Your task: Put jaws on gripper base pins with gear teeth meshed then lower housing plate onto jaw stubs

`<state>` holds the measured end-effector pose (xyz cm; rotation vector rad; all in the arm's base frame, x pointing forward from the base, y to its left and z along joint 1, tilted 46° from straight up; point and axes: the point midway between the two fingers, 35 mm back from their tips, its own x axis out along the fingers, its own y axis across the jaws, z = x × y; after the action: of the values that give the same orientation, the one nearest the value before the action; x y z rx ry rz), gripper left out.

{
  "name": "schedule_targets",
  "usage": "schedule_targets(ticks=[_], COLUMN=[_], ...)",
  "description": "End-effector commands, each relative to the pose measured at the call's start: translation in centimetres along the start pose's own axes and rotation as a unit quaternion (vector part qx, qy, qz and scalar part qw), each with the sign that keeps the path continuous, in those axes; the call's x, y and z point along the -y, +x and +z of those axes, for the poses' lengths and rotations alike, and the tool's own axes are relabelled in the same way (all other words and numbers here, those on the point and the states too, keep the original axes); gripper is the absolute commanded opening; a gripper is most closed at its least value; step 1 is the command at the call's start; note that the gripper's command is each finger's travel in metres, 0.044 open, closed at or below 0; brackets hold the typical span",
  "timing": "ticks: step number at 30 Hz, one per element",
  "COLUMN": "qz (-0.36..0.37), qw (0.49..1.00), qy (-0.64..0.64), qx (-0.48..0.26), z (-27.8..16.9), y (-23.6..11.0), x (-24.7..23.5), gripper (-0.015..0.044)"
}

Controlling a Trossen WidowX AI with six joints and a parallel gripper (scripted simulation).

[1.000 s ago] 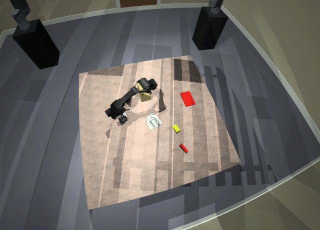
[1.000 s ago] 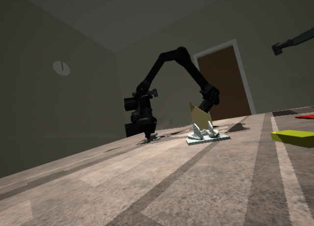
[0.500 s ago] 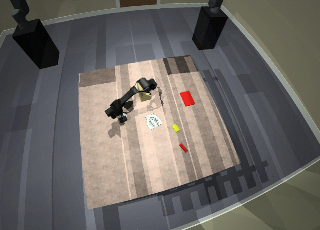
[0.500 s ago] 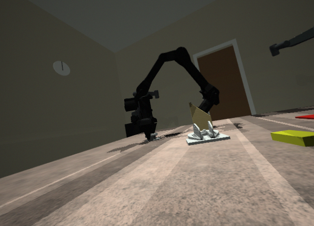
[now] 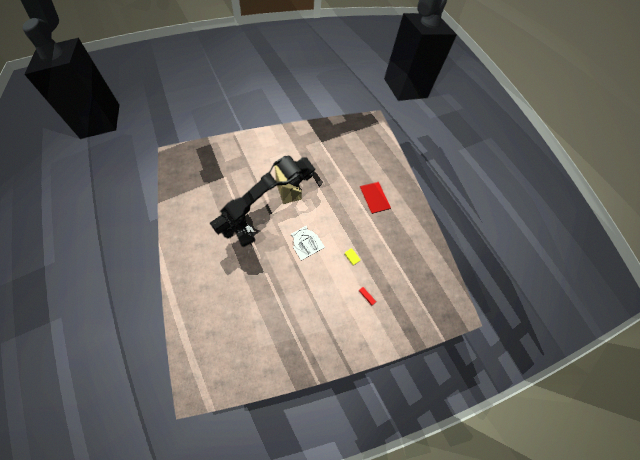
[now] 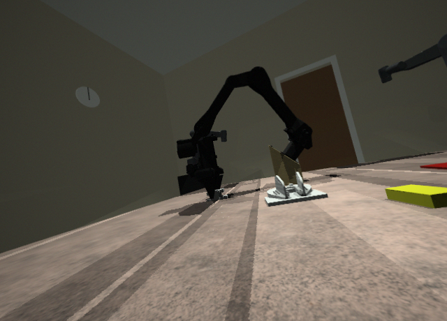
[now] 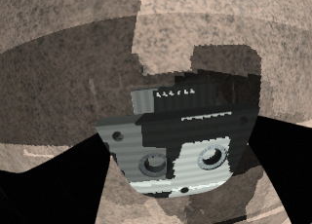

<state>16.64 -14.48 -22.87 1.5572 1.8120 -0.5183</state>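
The white gripper base (image 5: pixel 302 255) (image 6: pixel 320 194) lies flat on the table, right of the gripper. Both white jaws stand on it, a left jaw (image 6: pixel 279 185) and a right jaw (image 6: pixel 299 183); whether their teeth mesh is too small to tell. The pale housing plate (image 5: pixel 250 229) (image 6: pixel 218 192) (image 7: pixel 195 177) lies apart from the base, its two round sockets showing in the wrist view. My gripper (image 5: pixel 247 233) (image 6: pixel 216 197) (image 7: pixel 178 130) points down over it, open, one finger at each side edge of the plate. The plate's underside and any finger contact are hidden.
A yellow block (image 5: pixel 352 256) (image 6: pixel 415 191) and a red bar (image 5: pixel 367 296) lie right of the base. A flat red plate (image 5: pixel 375 197) lies farther back. A tan angled panel (image 5: pixel 289 192) (image 6: pixel 283 166) stands by the arm's foot, behind the base.
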Motion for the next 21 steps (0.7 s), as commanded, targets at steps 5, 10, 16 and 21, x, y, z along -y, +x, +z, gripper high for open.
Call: schedule_targets(ticks=[5,10,16,21], qz=[0.000,0.000,0.000,0.000], qw=[1.000,1.000,1.000,1.000], qy=[0.000,0.000,0.000,0.000], qx=[0.000,0.000,0.000,0.000], z=[0.00,0.00,0.00,0.05], y=[0.00,0.00,0.00,-0.45], x=[0.00,0.00,0.00,-0.02], gripper=[0.0360,0.0351,0.0351,0.0351])
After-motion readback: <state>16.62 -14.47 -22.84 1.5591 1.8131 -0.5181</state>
